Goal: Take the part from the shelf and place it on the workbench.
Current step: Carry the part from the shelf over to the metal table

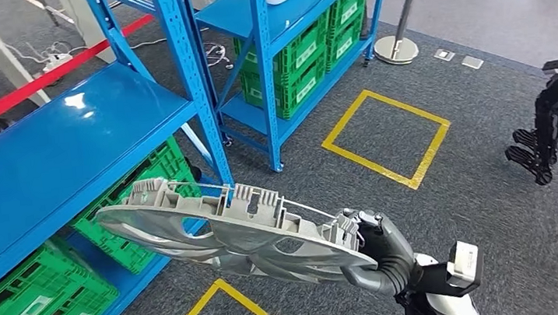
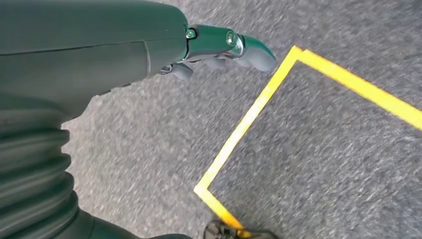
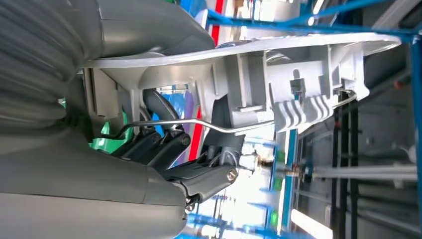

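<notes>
Blue steel shelf at left, its wide deck bare and glossy; a second blue rack stands behind it. Green crates with pale labels sit on the lower decks; label text too small to read. Grey carpet floor carries yellow tape squares.

The part: a large silver-grey round wheel cover, spoked, with ribbed clips and a thin wire ring on its back. It is off the shelf, held in the air just in front of the shelf's corner post, tilted.

Right hand grips the part's rim, dark fingers curled behind it, thumb on the face.

Left hand hangs over the carpet, fingers loosely extended, holding nothing.
</notes>
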